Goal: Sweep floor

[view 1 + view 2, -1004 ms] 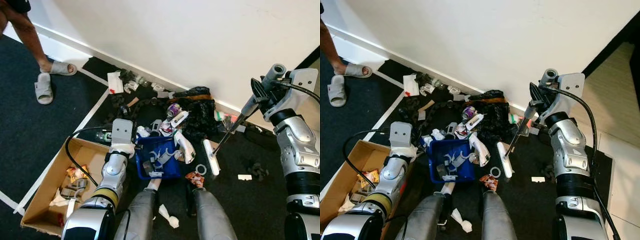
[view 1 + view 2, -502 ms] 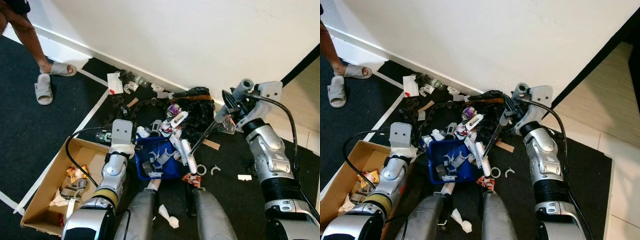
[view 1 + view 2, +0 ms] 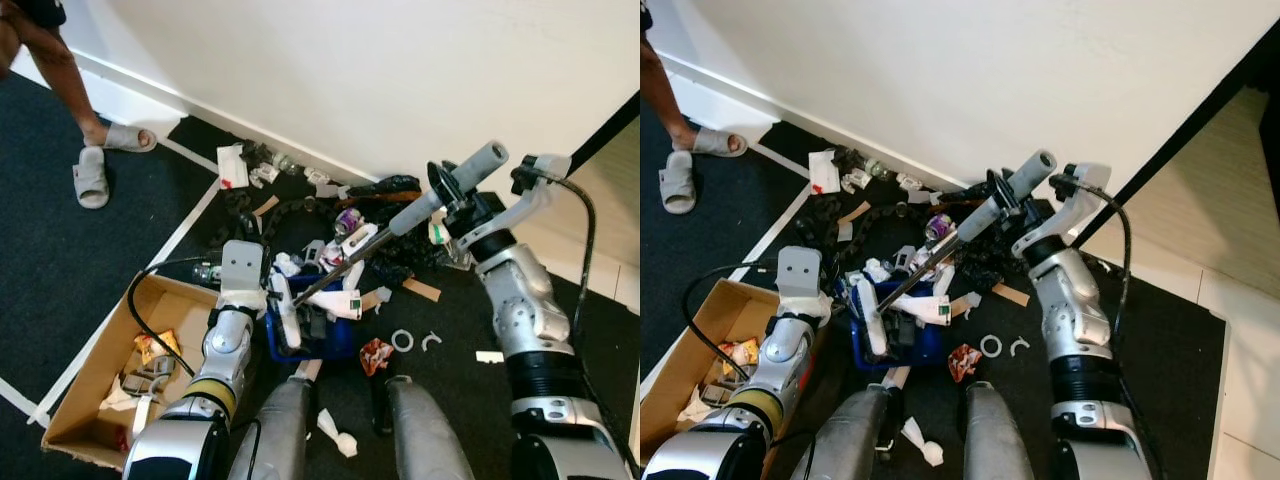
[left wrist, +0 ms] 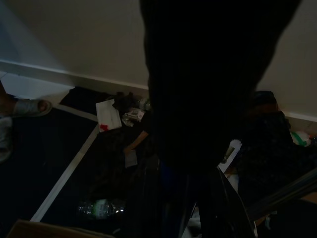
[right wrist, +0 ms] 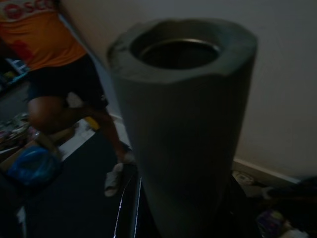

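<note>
Our right gripper (image 3: 455,195) has its fingers clamped on the grey foam grip of the long-handled broom (image 3: 345,262), whose white head (image 3: 284,312) lies across the blue plastic dustpan (image 3: 330,343) that our left gripper (image 3: 252,290) steadies; we cannot tell how those left fingers sit. We think the risk is overfilling: another hard stroke could tip the dustpan or flick the white scraps (image 3: 338,303) back onto the dark carpet floor (image 3: 60,260), or scatter the loose white rings (image 3: 403,340) further
</note>
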### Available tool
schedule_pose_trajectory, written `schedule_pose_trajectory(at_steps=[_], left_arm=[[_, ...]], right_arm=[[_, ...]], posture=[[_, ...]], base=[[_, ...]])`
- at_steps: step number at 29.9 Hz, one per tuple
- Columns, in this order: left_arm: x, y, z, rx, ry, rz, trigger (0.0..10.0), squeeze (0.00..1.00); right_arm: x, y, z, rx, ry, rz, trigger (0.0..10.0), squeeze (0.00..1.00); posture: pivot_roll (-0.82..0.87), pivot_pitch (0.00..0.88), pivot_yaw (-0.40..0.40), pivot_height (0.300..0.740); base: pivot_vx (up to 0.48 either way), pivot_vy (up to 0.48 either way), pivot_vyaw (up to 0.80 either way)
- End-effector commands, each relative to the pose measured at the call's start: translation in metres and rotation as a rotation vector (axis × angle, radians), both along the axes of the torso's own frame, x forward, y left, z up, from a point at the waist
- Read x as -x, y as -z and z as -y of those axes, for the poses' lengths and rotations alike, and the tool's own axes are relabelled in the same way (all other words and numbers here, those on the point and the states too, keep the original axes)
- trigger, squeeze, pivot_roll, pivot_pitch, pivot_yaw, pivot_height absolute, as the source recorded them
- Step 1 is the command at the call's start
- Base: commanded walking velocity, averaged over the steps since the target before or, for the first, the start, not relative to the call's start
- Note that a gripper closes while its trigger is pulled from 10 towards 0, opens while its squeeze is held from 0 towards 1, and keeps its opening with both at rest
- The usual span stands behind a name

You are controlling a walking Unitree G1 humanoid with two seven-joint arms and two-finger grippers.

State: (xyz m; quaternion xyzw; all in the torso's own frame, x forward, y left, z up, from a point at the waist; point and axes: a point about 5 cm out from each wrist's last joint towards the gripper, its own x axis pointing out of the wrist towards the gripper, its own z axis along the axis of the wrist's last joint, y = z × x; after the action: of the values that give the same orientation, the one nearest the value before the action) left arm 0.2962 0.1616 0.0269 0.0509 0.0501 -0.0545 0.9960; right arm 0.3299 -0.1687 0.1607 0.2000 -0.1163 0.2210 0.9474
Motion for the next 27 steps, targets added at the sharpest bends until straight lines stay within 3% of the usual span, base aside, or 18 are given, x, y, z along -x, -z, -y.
schedule_pose_trajectory(at_steps=[1,15,18,19,21,23,24,26,27], left_arm=[[0.002,0.003,0.008,0.015,0.023,-0.011,10.0,0.0],[0.001,0.003,0.01,0.011,0.028,-0.016,10.0,0.0],[0.001,0.003,0.011,0.012,0.031,-0.016,10.0,0.0],[0.001,0.003,0.011,0.011,0.033,-0.015,10.0,0.0],[0.001,0.003,0.011,0.011,0.034,-0.015,10.0,0.0],[0.001,0.003,0.01,0.01,0.033,-0.015,10.0,0.0],[0.001,0.003,0.01,0.01,0.033,-0.015,10.0,0.0],[0.001,0.003,0.009,0.01,0.031,-0.015,10.0,0.0],[0.001,0.003,0.009,0.01,0.031,-0.015,10.0,0.0]], right_arm=[[0.003,-0.006,0.006,-0.029,-0.003,0.032,10.0,0.0],[0.004,-0.048,0.047,-0.105,0.088,0.163,10.0,0.0],[0.003,-0.05,0.058,-0.058,0.149,0.169,10.0,0.0],[0.001,-0.047,0.065,0.049,0.207,0.147,10.0,0.0],[0.0,-0.045,0.067,0.1,0.224,0.137,10.0,0.0],[-0.001,-0.037,0.071,0.28,0.269,0.096,10.0,0.0],[-0.001,-0.037,0.071,0.28,0.269,0.096,10.0,0.0],[-0.002,-0.032,0.074,0.404,0.295,0.077,10.0,0.0],[-0.002,-0.032,0.074,0.404,0.295,0.077,10.0,0.0]], posture=[[0.04,0.224,-0.056,0.74],[0.03,0.211,-0.051,0.74],[0.03,0.211,-0.051,0.74],[0.03,0.208,-0.051,0.74],[0.03,0.208,-0.051,0.74],[0.04,0.204,-0.05,0.74],[0.04,0.204,-0.05,0.74],[0.04,0.203,-0.05,0.74],[0.04,0.203,-0.05,0.74]], base=[[0.0,0.0,0.0],[0.0,0.0,0.0],[0.0,0.0,0.0],[0.0,0.0,0.0],[0.0,0.0,0.0],[0.0,0.0,0.0],[0.0,0.0,0.0],[0.0,0.0,0.0],[0.0,0.0,0.0]])
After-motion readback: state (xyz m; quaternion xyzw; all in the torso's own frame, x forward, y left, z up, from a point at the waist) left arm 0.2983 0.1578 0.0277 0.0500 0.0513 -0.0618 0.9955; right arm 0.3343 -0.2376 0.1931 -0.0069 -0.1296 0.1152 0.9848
